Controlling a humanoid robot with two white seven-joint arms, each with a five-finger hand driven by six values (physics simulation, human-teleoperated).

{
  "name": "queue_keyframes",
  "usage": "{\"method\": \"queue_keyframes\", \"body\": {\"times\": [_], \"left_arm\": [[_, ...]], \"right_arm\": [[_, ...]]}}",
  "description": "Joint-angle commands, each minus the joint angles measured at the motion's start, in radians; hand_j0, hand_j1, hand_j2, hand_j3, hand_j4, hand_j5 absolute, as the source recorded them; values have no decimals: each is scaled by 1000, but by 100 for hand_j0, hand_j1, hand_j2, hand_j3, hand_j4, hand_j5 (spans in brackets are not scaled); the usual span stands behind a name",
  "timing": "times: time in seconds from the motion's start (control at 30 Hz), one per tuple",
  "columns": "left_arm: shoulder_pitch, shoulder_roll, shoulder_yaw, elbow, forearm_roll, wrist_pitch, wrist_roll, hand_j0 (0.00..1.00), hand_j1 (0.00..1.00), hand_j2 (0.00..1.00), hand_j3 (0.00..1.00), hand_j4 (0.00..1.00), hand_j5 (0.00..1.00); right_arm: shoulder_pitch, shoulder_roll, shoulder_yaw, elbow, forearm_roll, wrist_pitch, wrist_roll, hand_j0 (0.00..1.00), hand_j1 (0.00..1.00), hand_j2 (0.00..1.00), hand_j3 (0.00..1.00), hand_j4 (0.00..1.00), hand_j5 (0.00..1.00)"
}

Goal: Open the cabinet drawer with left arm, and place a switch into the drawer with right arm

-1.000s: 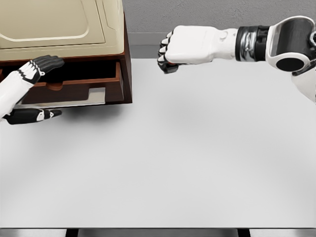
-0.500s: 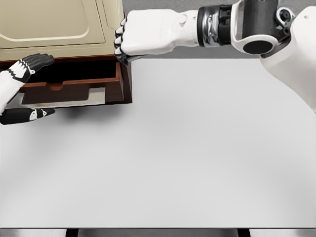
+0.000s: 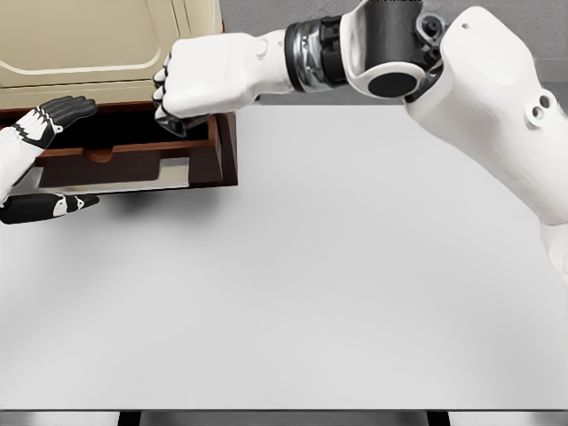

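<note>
Head view: one drawer (image 3: pixel 133 151), two hands.

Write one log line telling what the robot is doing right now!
drawer: open | right hand: fist over drawer's right end, dark thing in its fingers | left hand: open, at drawer's left | step: placing

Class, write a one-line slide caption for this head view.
Right hand, fist closed, hovers over the open drawer; left hand rests open beside it.

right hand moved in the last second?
Yes. The right hand travelled left across the table, from clear of the cabinet to above the open drawer.
</note>
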Motion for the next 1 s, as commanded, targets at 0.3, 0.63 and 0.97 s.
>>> {"method": "queue_keyframes", "body": {"times": [0.3, 0.63, 0.97], "left_arm": [[0, 1, 0, 0, 7, 1, 1, 100, 100, 100, 100, 100, 100], [0, 1, 0, 0, 7, 1, 1, 100, 100, 100, 100, 100, 100], [0, -1, -2, 0, 7, 1, 1, 100, 100, 100, 100, 100, 100]], "right_arm": [[-26, 76, 40, 104, -2, 3, -1, 44, 44, 44, 44, 44, 44], [-40, 132, 50, 166, -1, 3, -1, 44, 44, 44, 44, 44, 44], [-54, 158, 50, 248, 4, 3, -1, 44, 44, 44, 44, 44, 44]]}}
